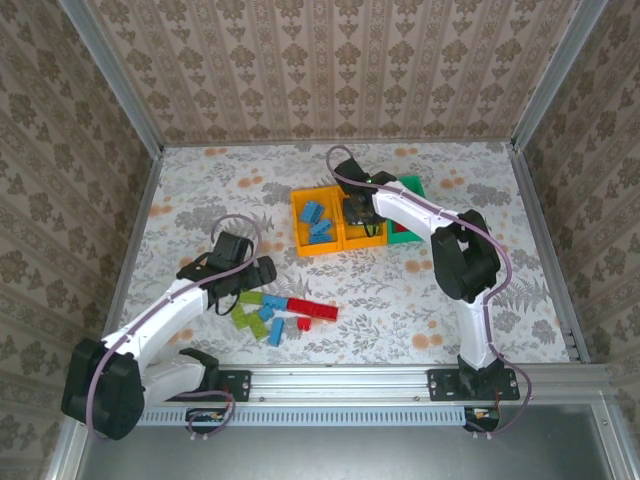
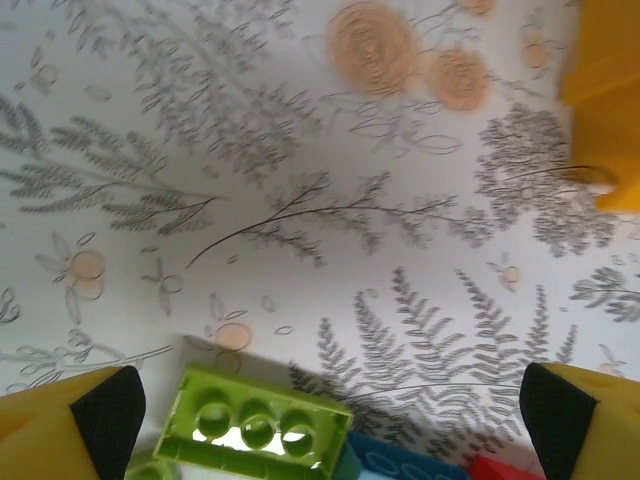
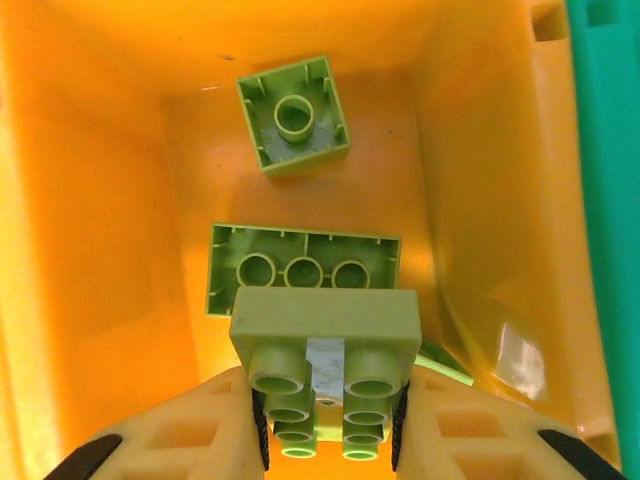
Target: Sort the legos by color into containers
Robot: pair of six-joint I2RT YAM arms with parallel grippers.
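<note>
Lime brick [image 3: 325, 340] over middle bin [image 3: 100, 250].
Right jaws clamped it, matching limes [image 3: 300, 275] below; left jaws stood wide, empty.

Tight inside the middle orange-yellow bin [image 3: 90, 200]: walls close on both sides of the right gripper [image 3: 325, 430], clamped on a held lime brick [image 3: 325, 330]. Two loose lime bricks [image 3: 303, 270] flat on the bin floor just ahead. Bare floral table [image 2: 300, 150] wide open ahead of the spread left gripper [image 2: 330, 410], up to the corner of another orange-yellow bin [image 2: 605, 100] at far right. Brick pile [image 1: 275, 312] just beneath the spread fingers.
</note>
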